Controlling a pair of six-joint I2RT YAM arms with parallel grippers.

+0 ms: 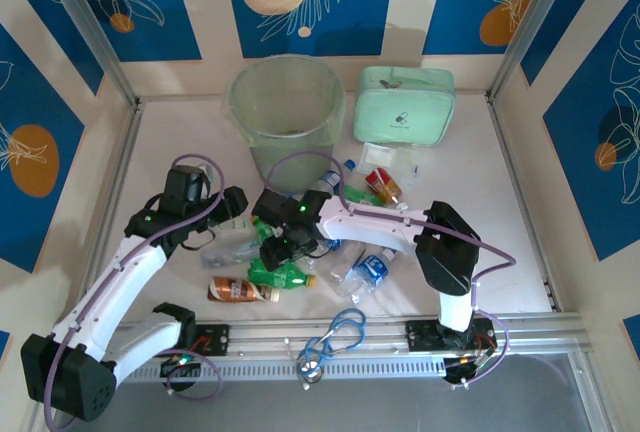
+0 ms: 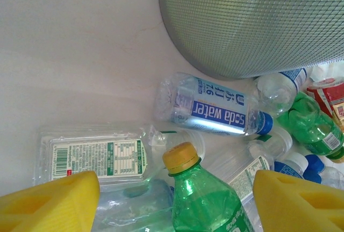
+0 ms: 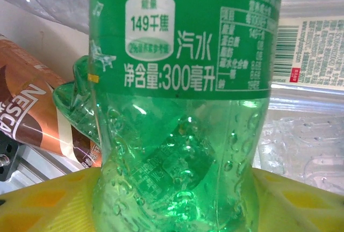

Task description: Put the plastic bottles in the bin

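Observation:
The bin (image 1: 285, 112), a pale-green round wastebasket, stands at the back of the table; its meshed wall (image 2: 252, 22) rises beyond my left gripper. Plastic bottles lie heaped in front of it. My right gripper (image 1: 283, 247) (image 3: 174, 181) is closing on a green bottle (image 3: 183, 108), a yellow pad on either side of it. My left gripper (image 1: 240, 220) (image 2: 174, 183) is open, its fingers (image 2: 51, 202) wide either side of a green bottle with a yellow cap (image 2: 207, 200), not touching it. A blue-labelled soda water bottle (image 2: 215, 108) lies beyond.
A brown-orange bottle (image 1: 240, 290) and a blue-labelled clear one (image 1: 372, 268) lie near the front. A red-labelled bottle (image 1: 383, 184) sits by the mint-green zip case (image 1: 403, 102). A blue cord loop (image 1: 335, 337) rests on the front rail. Panel walls close in both sides.

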